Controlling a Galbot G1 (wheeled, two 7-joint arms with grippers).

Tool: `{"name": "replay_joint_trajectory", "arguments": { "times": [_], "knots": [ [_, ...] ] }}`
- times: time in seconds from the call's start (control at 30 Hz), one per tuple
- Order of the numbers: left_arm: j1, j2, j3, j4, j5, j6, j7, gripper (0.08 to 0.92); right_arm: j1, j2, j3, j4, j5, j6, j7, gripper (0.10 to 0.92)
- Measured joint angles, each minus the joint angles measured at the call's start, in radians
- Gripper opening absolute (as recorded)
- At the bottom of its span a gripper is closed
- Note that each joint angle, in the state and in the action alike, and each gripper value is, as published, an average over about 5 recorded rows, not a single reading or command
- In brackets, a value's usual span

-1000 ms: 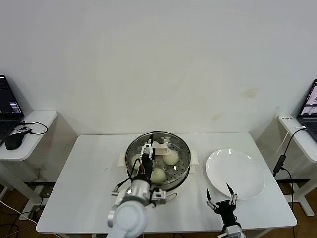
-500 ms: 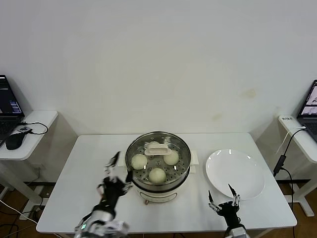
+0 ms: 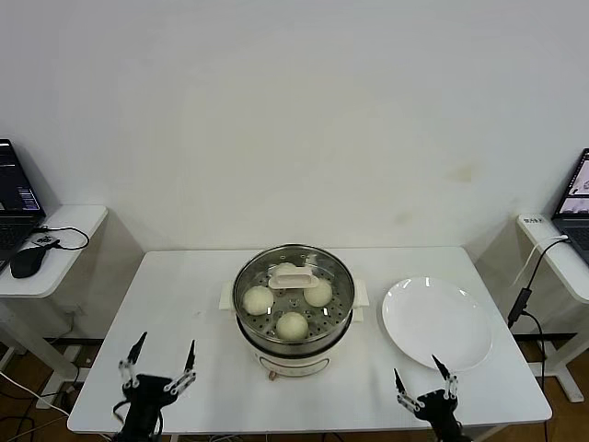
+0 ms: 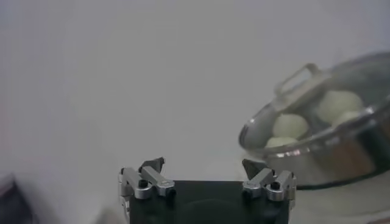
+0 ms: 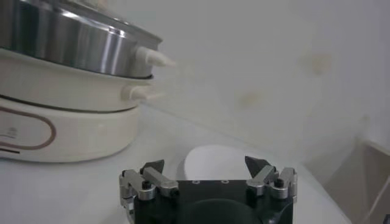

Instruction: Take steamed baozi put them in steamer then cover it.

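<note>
Baozi point(image 3: 292, 324), four cream-white buns, sit on the perforated tray inside the steamer point(image 3: 293, 350) at the centre of the frame, under the clear glass cover point(image 3: 324, 272) with its cream bar handle. The steamer stands on a white table point(image 3: 175, 313), with a white plate point(image 3: 437, 322) to its right. Lower left, the left gripper point(image 3: 158, 370) points up at the table's near edge, fingers spread wide, holding nothing, well apart from the steamer. Lower right, the right gripper point(image 3: 425, 382) stands likewise, wide and empty, just below the plate.

Left gripper point(image 3: 158, 369) high and right gripper point(image 3: 424, 383) low, jaws spread.
</note>
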Motion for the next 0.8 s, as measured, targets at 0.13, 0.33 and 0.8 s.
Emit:
{"name": "replay_joint_trajectory", "arguments": {
  "times": [0.13, 0.33, 0.8],
  "knots": [
    [0.028, -0.024, -0.004, 0.032, -0.099, -0.064, -0.017, 0.823, -0.022, -0.010, -0.011, 0.017, 0.009, 0.004, 0.001, 0.823],
    [0.058, -0.036, -0.009, 0.076, -0.181, -0.126, -0.024, 0.823, -0.044, -0.020, -0.031, 0.041, 0.026, 0.005, -0.006, 0.823],
    [0.070, -0.062, -0.013, 0.137, -0.214, -0.181, -0.014, 0.823, -0.054, -0.019, -0.083, 0.095, 0.083, -0.048, -0.045, 0.823]
  ]
}}
